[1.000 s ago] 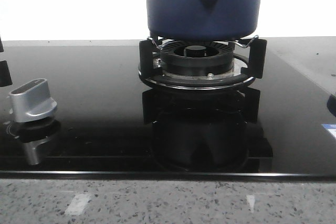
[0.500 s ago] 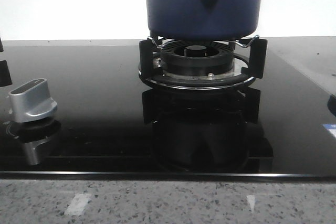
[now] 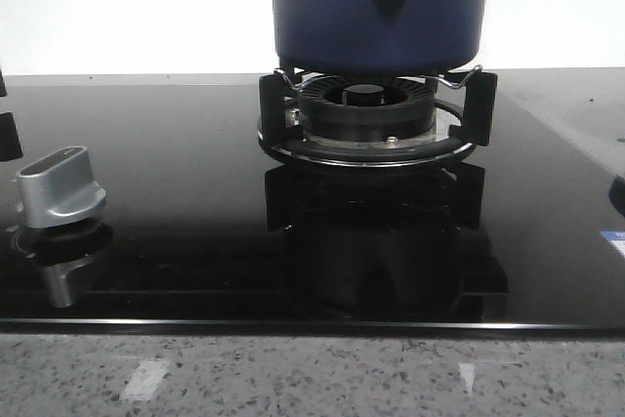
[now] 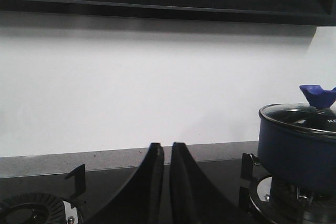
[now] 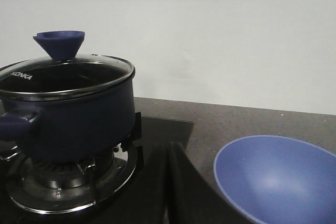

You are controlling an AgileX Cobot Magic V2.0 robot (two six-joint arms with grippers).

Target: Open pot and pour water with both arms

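Note:
The dark navy-blue pot (image 3: pixel 379 7) stands on the gas burner (image 3: pixel 369 122) at the back middle of the black cooktop. It wears a glass lid with a blue cone knob (image 5: pixel 59 43), which also shows in the left wrist view (image 4: pixel 317 97). My left gripper (image 4: pixel 165 146) is shut and empty, to the pot's left (image 4: pixel 296 145) and apart from it. My right gripper (image 5: pixel 168 148) is shut and empty, between the pot (image 5: pixel 68 114) and a blue bowl (image 5: pixel 278 179). Neither gripper shows in the front view.
A silver stove knob (image 3: pixel 61 187) stands at the front left of the black glass cooktop (image 3: pixel 176 192). A second burner (image 4: pixel 31 211) lies to the left. The blue bowl sits on the grey stone counter (image 5: pixel 247 121) right of the cooktop. A white wall is behind.
A dark-blue shape at the front view's right edge has drawn slightly further out of view. The pot and knob have not moved.

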